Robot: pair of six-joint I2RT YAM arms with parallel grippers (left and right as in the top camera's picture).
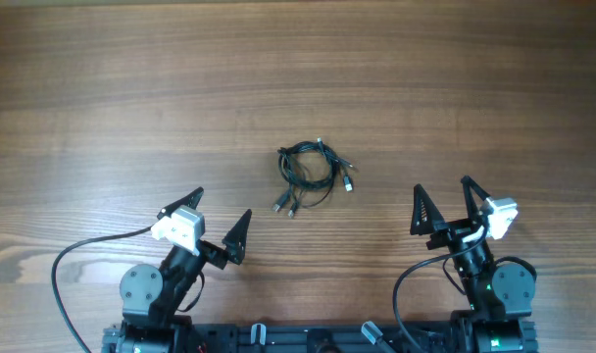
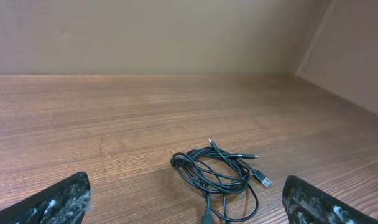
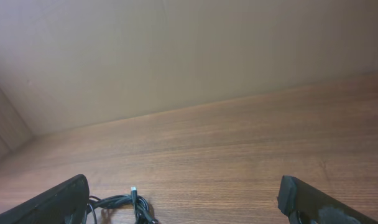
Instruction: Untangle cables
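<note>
The cables (image 1: 312,173) lie in one tangled bundle of thin black cords with small silvery plug ends near the middle of the wooden table. My left gripper (image 1: 219,219) is open and empty, below and left of the bundle. My right gripper (image 1: 445,204) is open and empty, below and right of it. In the left wrist view the bundle (image 2: 220,175) lies between and just beyond my open fingers (image 2: 189,208). In the right wrist view only part of the bundle (image 3: 124,205) shows by the left finger of the open gripper (image 3: 186,205).
The wooden table (image 1: 131,98) stretches all round the bundle. A plain beige wall (image 2: 145,31) stands behind the table's far edge. Thick black arm cables (image 1: 77,255) loop near the left arm's base at the front.
</note>
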